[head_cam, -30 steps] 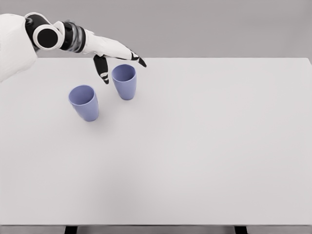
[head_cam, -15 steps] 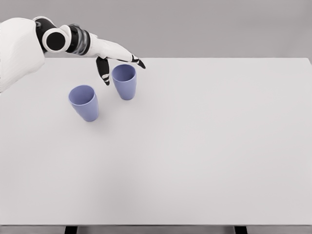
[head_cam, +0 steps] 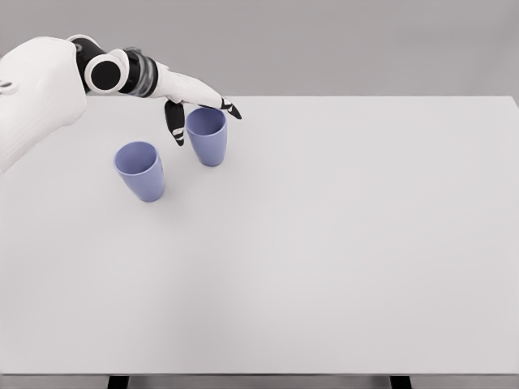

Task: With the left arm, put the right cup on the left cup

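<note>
Flat white rectangular table (head_cam: 340, 243). Two blue tapered plastic cups upright on it, far-left area: left cup (head_cam: 139, 170), right cup (head_cam: 207, 136), apart.

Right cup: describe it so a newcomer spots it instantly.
On the white table, two blue cups stand upright in the far-left area. The right cup is the one farther back, with the left hand spread right at its rim; the left cup stands alone.
</note>
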`<action>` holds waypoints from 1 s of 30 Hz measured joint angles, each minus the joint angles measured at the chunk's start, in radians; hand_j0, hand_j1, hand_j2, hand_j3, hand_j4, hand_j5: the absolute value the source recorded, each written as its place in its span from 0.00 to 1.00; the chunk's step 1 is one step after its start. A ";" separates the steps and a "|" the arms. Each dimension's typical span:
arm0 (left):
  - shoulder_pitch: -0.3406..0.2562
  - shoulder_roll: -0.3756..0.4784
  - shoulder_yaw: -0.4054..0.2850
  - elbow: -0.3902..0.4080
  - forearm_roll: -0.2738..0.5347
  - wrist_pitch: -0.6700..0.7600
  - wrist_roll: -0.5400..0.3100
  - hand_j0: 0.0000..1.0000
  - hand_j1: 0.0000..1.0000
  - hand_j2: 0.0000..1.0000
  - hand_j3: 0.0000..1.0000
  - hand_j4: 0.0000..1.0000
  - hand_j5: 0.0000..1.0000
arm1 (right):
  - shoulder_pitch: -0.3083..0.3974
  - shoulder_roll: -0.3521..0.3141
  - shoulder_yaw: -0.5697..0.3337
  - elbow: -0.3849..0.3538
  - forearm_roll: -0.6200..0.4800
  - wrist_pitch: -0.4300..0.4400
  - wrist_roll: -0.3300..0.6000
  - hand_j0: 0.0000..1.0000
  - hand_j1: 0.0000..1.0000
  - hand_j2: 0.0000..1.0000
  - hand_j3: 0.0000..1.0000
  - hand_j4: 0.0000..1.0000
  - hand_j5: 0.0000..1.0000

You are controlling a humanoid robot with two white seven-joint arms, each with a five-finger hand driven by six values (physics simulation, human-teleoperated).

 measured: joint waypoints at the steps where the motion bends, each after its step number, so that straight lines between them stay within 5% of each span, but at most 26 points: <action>1: 0.000 -0.001 0.000 0.001 -0.001 0.000 0.000 1.00 1.00 1.00 1.00 1.00 1.00 | 0.000 0.000 0.000 0.000 0.000 0.000 0.000 1.00 1.00 1.00 1.00 1.00 1.00; 30: -0.005 0.000 0.000 0.000 -0.001 -0.001 0.000 0.76 0.76 0.76 0.76 0.76 0.76 | 0.000 0.000 0.000 0.000 0.000 0.000 0.000 1.00 1.00 1.00 1.00 1.00 1.00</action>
